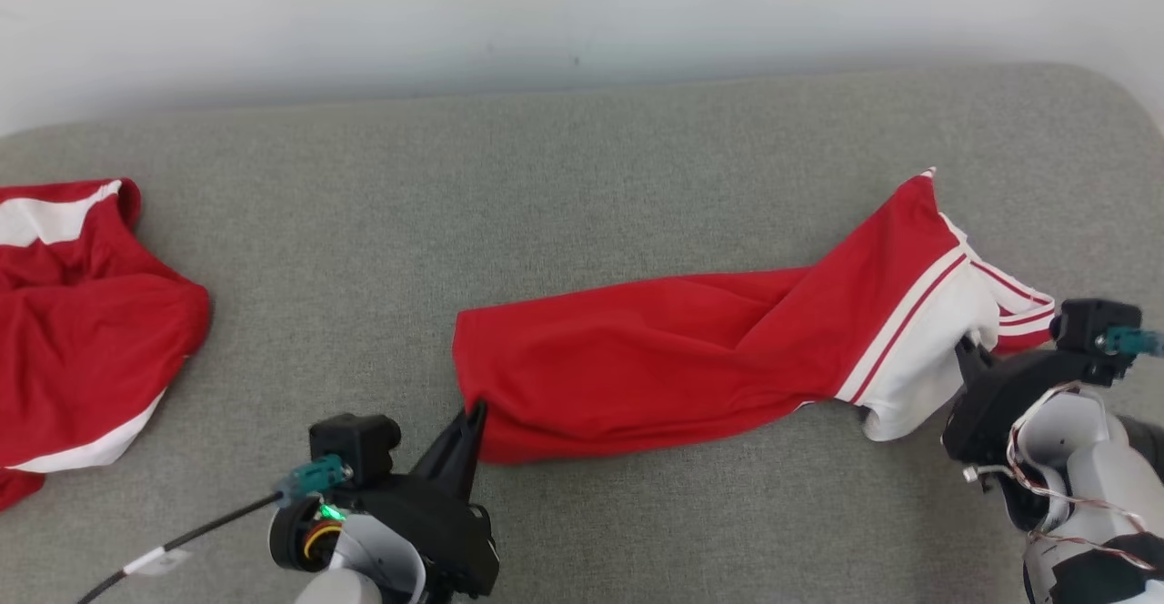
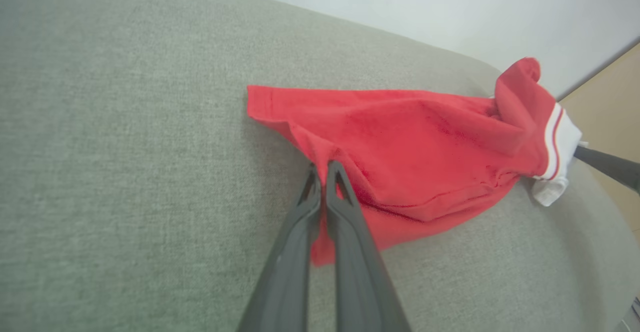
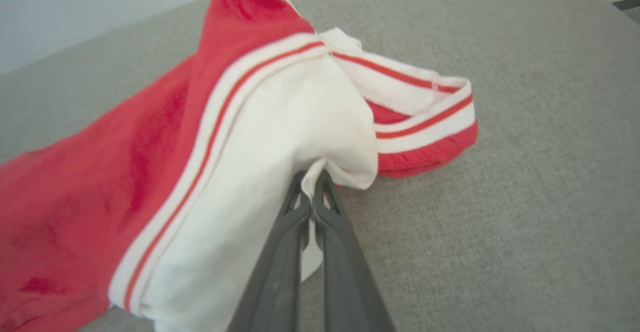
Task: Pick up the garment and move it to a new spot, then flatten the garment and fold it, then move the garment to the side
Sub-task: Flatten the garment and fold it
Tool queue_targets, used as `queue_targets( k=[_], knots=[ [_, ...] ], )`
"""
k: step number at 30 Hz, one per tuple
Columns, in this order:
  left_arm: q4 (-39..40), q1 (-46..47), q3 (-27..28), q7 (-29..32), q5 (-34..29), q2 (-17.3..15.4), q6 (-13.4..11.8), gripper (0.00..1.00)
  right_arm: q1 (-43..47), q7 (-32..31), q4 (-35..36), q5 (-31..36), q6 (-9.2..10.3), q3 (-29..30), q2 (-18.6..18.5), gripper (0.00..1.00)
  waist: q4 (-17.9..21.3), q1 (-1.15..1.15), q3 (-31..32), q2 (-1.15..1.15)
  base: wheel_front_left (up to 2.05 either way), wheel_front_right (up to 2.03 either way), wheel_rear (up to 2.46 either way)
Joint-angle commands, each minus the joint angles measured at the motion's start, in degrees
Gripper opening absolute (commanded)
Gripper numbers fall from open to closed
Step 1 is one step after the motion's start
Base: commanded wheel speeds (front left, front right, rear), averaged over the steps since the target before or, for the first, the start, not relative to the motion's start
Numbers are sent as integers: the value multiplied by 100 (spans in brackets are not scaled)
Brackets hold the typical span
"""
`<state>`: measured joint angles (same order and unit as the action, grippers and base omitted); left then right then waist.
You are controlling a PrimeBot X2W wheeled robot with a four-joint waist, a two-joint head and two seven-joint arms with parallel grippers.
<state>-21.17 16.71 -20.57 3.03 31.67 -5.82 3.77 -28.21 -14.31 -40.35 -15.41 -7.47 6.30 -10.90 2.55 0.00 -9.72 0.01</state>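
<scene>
- Garment [image 1: 691, 358] is laid across the grey cushion [image 1: 546, 186], its red end clamped by the left gripper [image 1: 475, 411] and its white end pinched by the right gripper [image 1: 964, 347].
- Both ends are probably best lifted together and pulled taut, so the bunching gets shaken out.

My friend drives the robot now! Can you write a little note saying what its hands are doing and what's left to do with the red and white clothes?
Left gripper: shut on the red end of the garment.
Right gripper: shut on its white striped end.
The garment lies stretched between them on the grey cushion, wrinkled. A second red garment lies at far left.
Done: both ends gripped.
Left to do: flatten, fold, move aside.
</scene>
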Motion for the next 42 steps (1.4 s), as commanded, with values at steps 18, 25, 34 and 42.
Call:
queue_targets(
  k=[18,25,34,42],
  knots=[
    [1238,1822,788,1048,963,-556,161,0,-1588,-973,2327,-1422,-5,-368,161,0,524,0,-361,-1,0,0,0],
    [785,3684,931,902,560,-907,184,0,-3538,-126,1512,-994,-5,-439,119,0,667,0,-1454,-1,0,0,0],
    [172,5642,1168,231,162,-1156,179,0,-5624,1392,761,-611,-5,87,267,0,698,0,-2433,-1,0,0,0],
    [-243,6910,1167,-436,-169,-1392,247,0,-6868,2424,441,-447,-5,307,126,0,696,0,-2671,-1,0,0,0]
  ],
)
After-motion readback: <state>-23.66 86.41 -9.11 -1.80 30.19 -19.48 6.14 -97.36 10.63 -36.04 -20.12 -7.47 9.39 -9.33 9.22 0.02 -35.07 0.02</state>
